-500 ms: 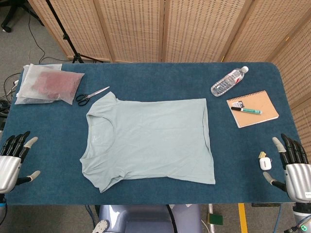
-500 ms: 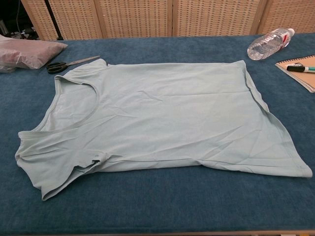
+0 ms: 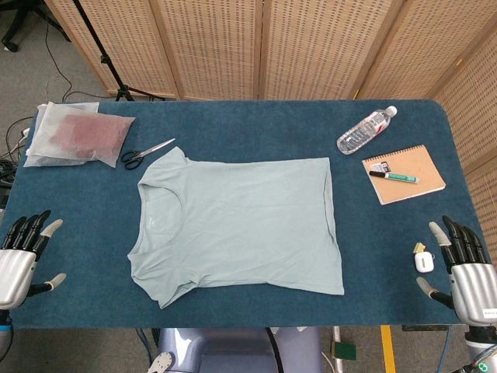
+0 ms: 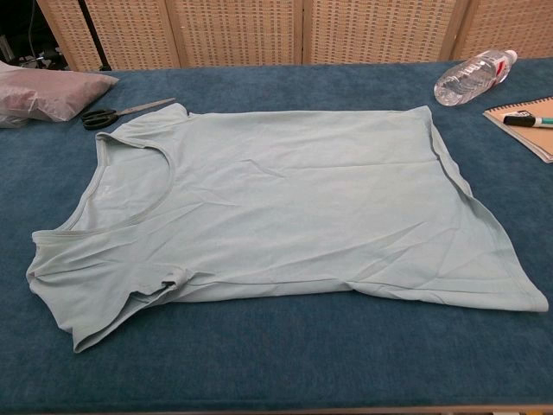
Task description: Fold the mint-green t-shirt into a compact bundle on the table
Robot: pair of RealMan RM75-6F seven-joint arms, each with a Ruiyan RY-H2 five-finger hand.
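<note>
— Two hands, both empty: the left hand (image 3: 22, 260) sits at the near left edge of the table (image 3: 256, 120) with its fingers spread apart, the right hand (image 3: 466, 268) likewise at the near right edge.

— And the mint-green t-shirt (image 3: 241, 225)?

— Flat and unfolded in the middle of the blue tabletop, neckline toward the left, hem toward the right, well apart from both hands. The near sleeve is creased under a little in the chest view.

— Anything else there?

— Scissors (image 3: 146, 152) just beyond the far sleeve, a plastic bag (image 3: 74, 134) with something red inside at the far left, a water bottle (image 3: 365, 130) lying far right, a notebook (image 3: 404, 174) with a marker (image 3: 394, 177) on it, and a small white object (image 3: 422, 259) just beside the right hand.
</note>
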